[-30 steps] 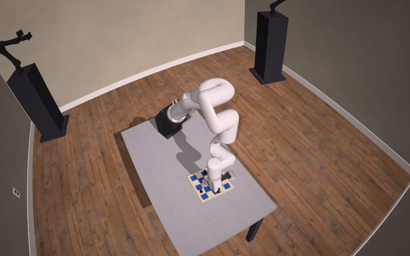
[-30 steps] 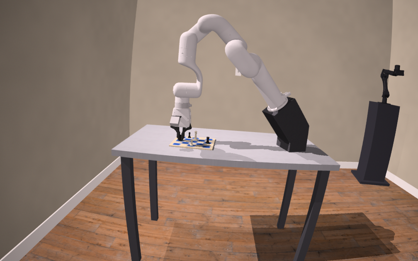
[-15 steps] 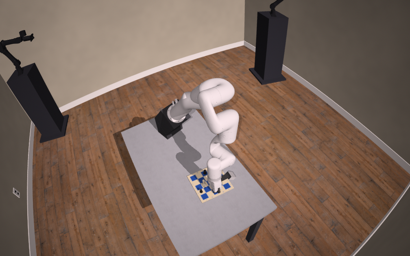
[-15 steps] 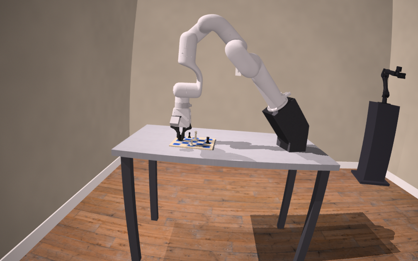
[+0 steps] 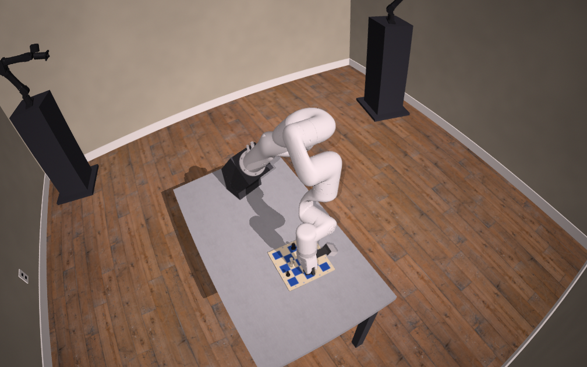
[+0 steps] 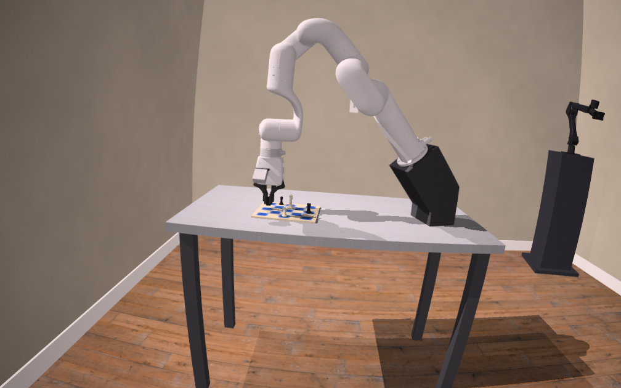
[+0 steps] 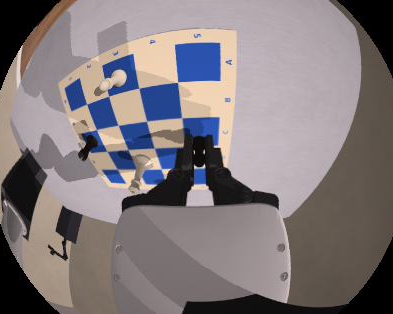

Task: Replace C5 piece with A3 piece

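A small blue and cream chessboard point(image 5: 301, 267) lies on the grey table; it also shows in the wrist view point(image 7: 154, 108). My gripper point(image 7: 199, 146) is low over the board's near right part, about the 5 column and C row, and is shut on a small black piece point(image 7: 199, 148). I cannot tell if the piece is upright. In the side view the gripper point(image 6: 268, 199) reaches down to the board's left end. A white pawn point(image 7: 114, 81) stands near the A edge in the 3 column.
A black piece point(image 7: 88, 144) and a white piece point(image 7: 140, 170) stand on the board to the left of my fingers. The side view shows a tall white piece point(image 6: 291, 200) and a black piece point(image 6: 308, 208). The arm's base point(image 6: 426, 185) stands at the table's far end.
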Robot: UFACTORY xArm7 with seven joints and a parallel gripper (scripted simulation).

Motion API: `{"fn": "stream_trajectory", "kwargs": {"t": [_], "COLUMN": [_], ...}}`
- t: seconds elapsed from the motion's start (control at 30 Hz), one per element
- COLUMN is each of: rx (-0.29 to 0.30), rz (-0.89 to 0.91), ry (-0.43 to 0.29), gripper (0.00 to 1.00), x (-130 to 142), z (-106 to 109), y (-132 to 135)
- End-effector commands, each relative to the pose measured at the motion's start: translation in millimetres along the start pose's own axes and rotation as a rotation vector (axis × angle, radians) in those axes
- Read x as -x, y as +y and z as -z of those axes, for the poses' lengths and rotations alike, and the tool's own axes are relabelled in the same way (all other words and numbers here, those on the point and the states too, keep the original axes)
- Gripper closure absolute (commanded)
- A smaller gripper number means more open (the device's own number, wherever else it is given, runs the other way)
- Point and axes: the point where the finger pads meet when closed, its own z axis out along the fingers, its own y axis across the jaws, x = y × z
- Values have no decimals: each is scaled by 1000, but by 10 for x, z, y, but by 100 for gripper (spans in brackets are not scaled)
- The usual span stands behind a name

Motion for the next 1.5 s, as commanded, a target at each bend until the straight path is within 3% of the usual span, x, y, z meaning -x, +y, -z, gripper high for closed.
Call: {"fn": "stream_trajectory", "kwargs": {"t": [0.0, 0.2, 0.33, 0.8, 0.97, 1.07, 1.17, 1.23, 1.47], "rx": [-2, -2, -2, -2, -13, -13, -14, -14, -3], "rz": [0, 0, 0, 0, 18, 18, 37, 37, 61], "ry": [-1, -1, -1, -1, 5, 5, 7, 7, 1], "gripper": [100, 100, 100, 100, 100, 100, 100, 100, 100], "x": [1, 0, 0, 20, 474, 474, 900, 900, 1331], "z": [200, 648, 827, 862, 824, 824, 806, 806, 811], "y": [11, 12, 12, 2, -272, -272, -604, -604, -1036]}}
